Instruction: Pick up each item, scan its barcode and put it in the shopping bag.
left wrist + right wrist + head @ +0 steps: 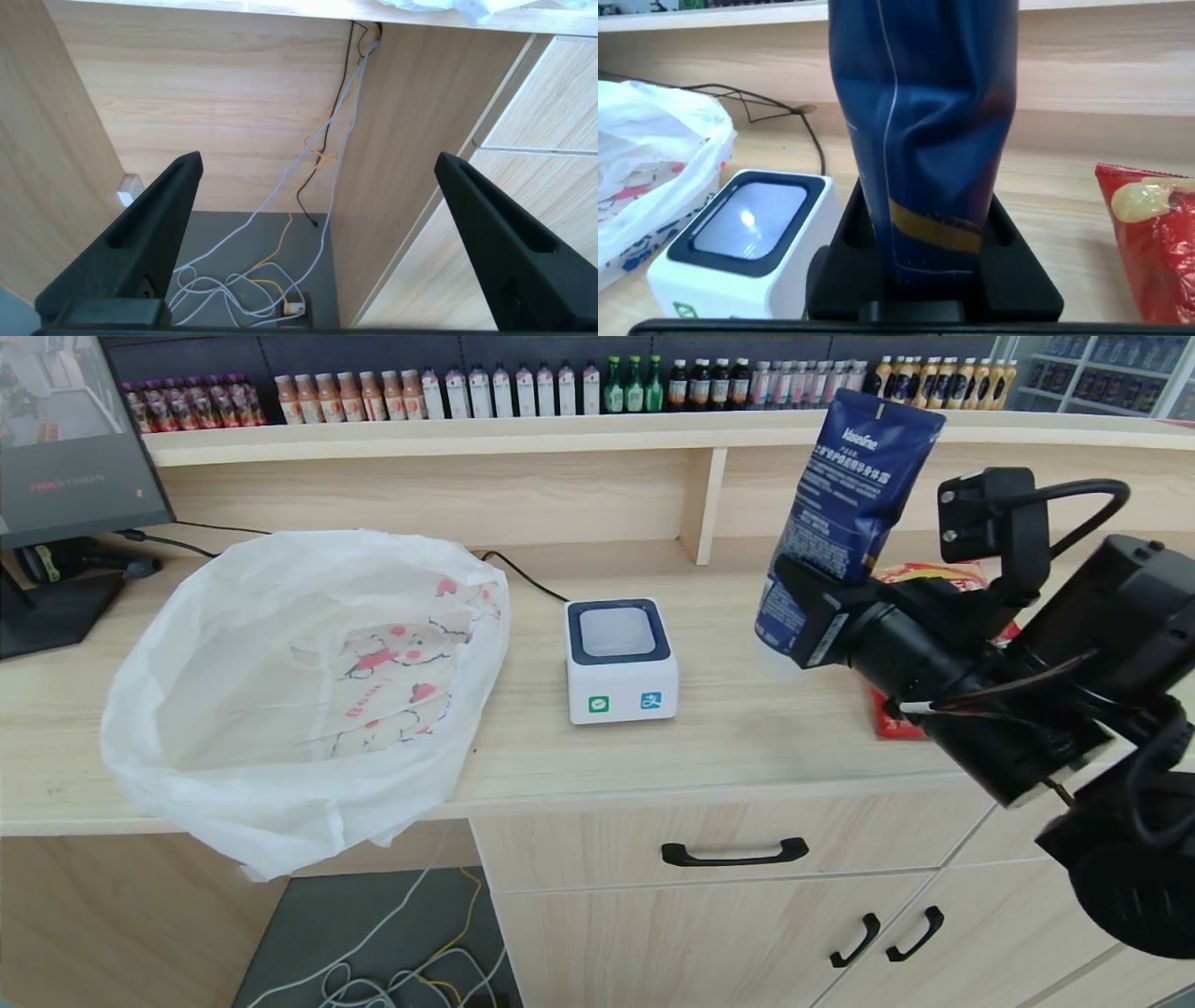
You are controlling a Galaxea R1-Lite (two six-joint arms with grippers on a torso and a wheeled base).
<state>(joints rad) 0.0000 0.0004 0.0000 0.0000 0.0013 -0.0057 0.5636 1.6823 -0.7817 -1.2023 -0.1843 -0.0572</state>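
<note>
My right gripper (794, 607) is shut on the lower part of a tall blue pouch (854, 495), held upright above the counter, to the right of the white barcode scanner (620, 658). In the right wrist view the blue pouch (924, 140) is pinched between the fingers, with the scanner (738, 247) close beside it. A white shopping bag (299, 681) lies open on the counter's left side. A red snack packet (920, 581) rests on the counter behind the right arm. My left gripper (322, 243) hangs open below counter level, facing the cavity under the counter.
A monitor (65, 439) and a handheld scanner stand at the counter's far left. A raised wooden shelf (560, 439) with a row of bottles runs along the back. Drawers with black handles (735, 852) sit under the counter; loose cables (280, 271) lie on the floor.
</note>
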